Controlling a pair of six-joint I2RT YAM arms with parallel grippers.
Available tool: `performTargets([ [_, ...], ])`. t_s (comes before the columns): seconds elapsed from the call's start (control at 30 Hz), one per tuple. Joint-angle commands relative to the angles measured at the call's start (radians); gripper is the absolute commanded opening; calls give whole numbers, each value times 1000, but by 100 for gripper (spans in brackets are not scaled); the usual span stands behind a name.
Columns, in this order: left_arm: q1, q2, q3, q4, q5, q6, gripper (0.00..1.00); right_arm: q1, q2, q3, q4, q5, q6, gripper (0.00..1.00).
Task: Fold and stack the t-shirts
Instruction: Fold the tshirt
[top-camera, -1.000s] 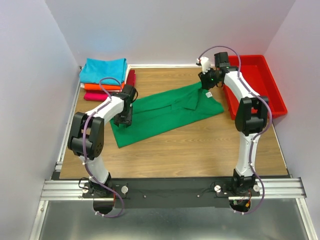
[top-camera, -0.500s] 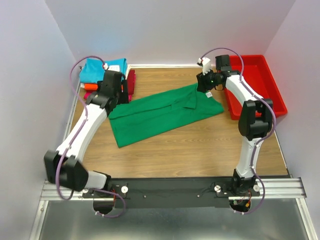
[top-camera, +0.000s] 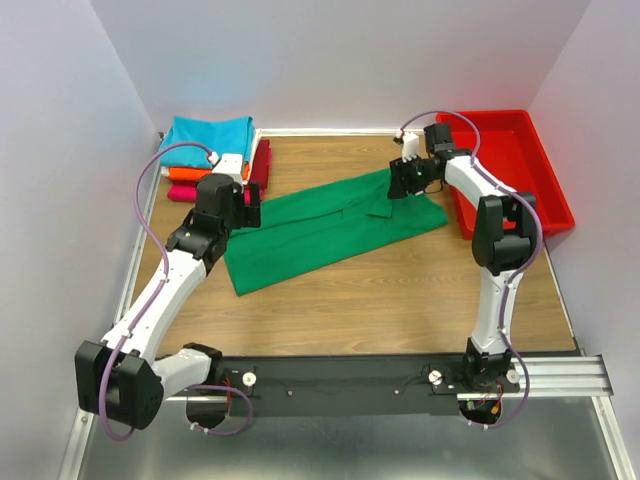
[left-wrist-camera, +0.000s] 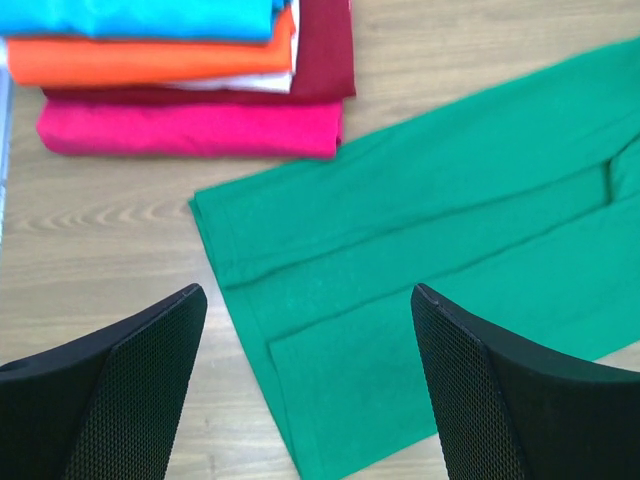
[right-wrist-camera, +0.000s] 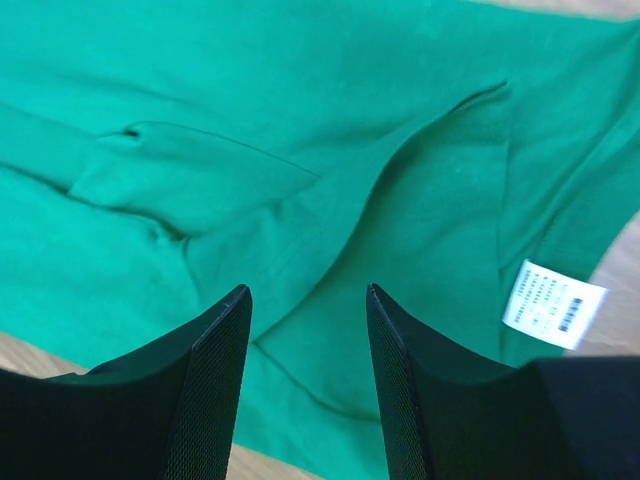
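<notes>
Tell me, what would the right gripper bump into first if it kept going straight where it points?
Most likely the green t-shirt. The right gripper is open and points down at its folded cloth, with the white label off to one side. How high above the cloth it hangs is hard to tell.

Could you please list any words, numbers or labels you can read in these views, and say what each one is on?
White label on the green t-shirt: rows of tiny print and what looks like a barcode, too small and blurred to read.
No other text shows in any view.
</notes>
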Motion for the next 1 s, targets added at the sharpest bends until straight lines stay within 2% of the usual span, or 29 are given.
performTargets([
  [0.0,5,-70,-62,86,27,14,91,6,66,27,-20,20,62,57],
  [0.1,5,-110,-103,124,31,6,91,15,87,21,-20,31,64,56],
  [0.23,5,-142,-114,144,36,6,91,22,98,21,-20,-12,61,48],
  [0.5,5,-120,-121,150,28,6,91,52,116,61,-21,-77,75,42],
  [0.73,5,-117,-121,149,21,6,91,84,191,165,-26,-152,125,42],
  [0.97,4,-116,-127,149,8,4,91,105,300,375,-29,-259,204,52],
])
